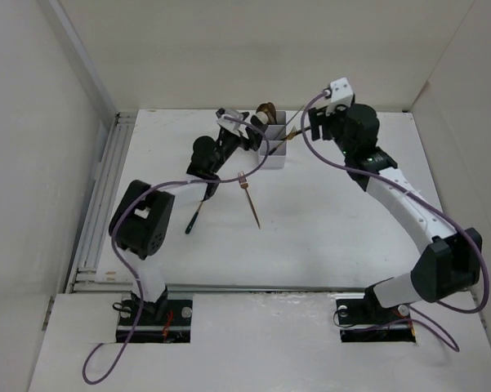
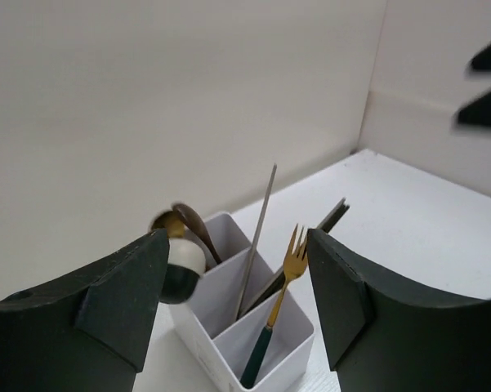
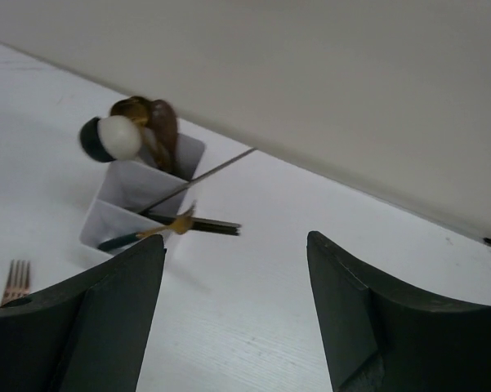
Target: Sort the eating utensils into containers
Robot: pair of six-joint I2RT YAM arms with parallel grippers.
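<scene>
White table (image 1: 335,237) carries the organizer (image 2: 290,359) at its far side, holding spoons (image 2: 192,233), a chopstick (image 2: 257,237) and a gold fork (image 2: 290,261). Left gripper (image 2: 237,245) hovers just before the organizer, jaws wide, empty. Right gripper (image 3: 235,245), right of the organizer, gapes empty too. Copper fork (image 1: 249,198) lies loose nearer than the organizer.

One organizer (image 2: 208,335), one copper fork (image 1: 251,202), one gold fork (image 2: 274,310).

White table (image 1: 327,237), plain white walls (image 1: 253,49)
</scene>
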